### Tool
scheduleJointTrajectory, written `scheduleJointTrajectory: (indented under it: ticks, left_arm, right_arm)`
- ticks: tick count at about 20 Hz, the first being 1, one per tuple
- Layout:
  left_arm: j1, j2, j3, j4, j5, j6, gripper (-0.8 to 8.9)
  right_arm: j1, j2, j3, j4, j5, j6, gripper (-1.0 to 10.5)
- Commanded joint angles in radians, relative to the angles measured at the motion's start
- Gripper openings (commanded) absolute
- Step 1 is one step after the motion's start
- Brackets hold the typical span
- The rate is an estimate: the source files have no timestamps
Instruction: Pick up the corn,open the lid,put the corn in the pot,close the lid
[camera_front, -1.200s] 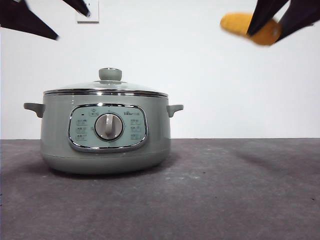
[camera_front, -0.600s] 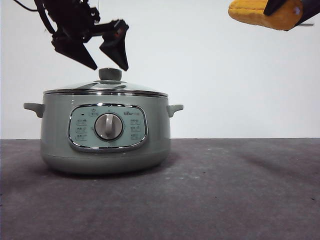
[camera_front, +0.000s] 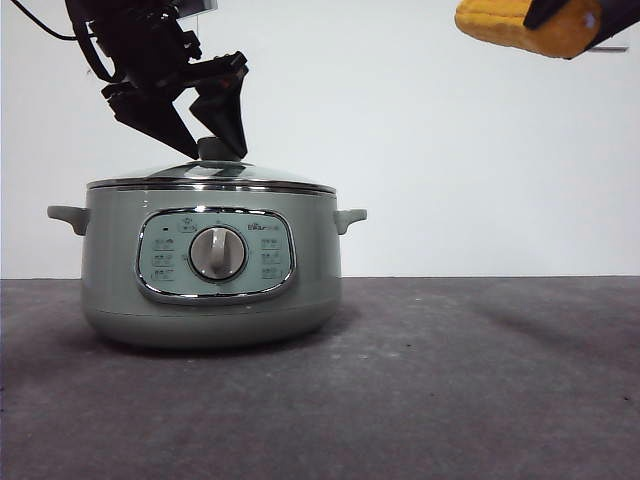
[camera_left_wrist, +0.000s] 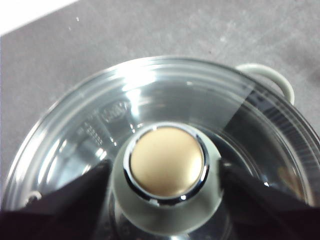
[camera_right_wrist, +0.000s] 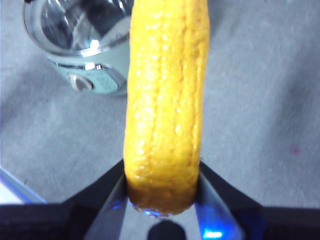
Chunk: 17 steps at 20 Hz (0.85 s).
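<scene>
Over the pot (camera_front: 210, 275) the left gripper (camera_front: 205, 138) comes in tilted from the upper left, jaws spread wide with the lid's (camera_front: 210, 174) knob (camera_front: 218, 150) sitting between them. Can't really tell if the tips are touching the knob. The lid itself sits flat on the pot. Way up high on the other side, the right gripper (camera_right_wrist: 162, 172) hangs in the air, clamped on one end of the corn (camera_front: 525, 22), well apart from the pot.
</scene>
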<state>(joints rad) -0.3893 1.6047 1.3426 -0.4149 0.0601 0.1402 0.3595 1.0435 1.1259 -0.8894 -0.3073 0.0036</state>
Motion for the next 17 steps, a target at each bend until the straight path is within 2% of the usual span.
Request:
scheduleJointTrajectory:
  ticks: [1, 3, 4, 5, 7, 8, 15, 17]
  left_arm:
    - [0.000, 0.006, 0.000, 0.000, 0.000, -0.010, 3.41]
    - [0.000, 0.006, 0.000, 0.001, 0.000, -0.010, 3.35]
    - [0.000, 0.006, 0.000, 0.002, 0.000, -0.010, 2.85]
    - [0.000, 0.006, 0.000, 0.005, 0.000, -0.010, 1.80]
    - [0.000, 0.006, 0.000, 0.016, 0.000, -0.016, 0.29]
    - [0.000, 0.006, 0.000, 0.018, 0.000, -0.018, -0.15]
    - [0.014, -0.028, 0.000, 0.036, 0.001, -0.034, -0.08]
    - [0.020, -0.072, 0.000, 0.049, 0.046, -0.051, -0.08]
  right_arm:
    - [0.001, -0.001, -0.002, 0.015, -0.003, -0.004, -0.1]
    - [0.001, -0.001, -0.002, 0.018, -0.003, -0.004, -0.1]
    - [0.001, -0.001, -0.002, 0.018, -0.003, -0.004, -0.1]
    - [0.001, -0.001, -0.002, 0.018, -0.003, -0.004, -0.1]
    - [0.001, -0.001, -0.002, 0.019, -0.003, -0.005, -0.1]
    - [0.001, -0.001, -0.002, 0.021, -0.003, -0.005, -0.1]
    - [0.001, -0.001, -0.002, 0.029, -0.004, -0.006, -0.1]
    - [0.001, -0.001, -0.002, 0.039, -0.004, -0.006, -0.1]
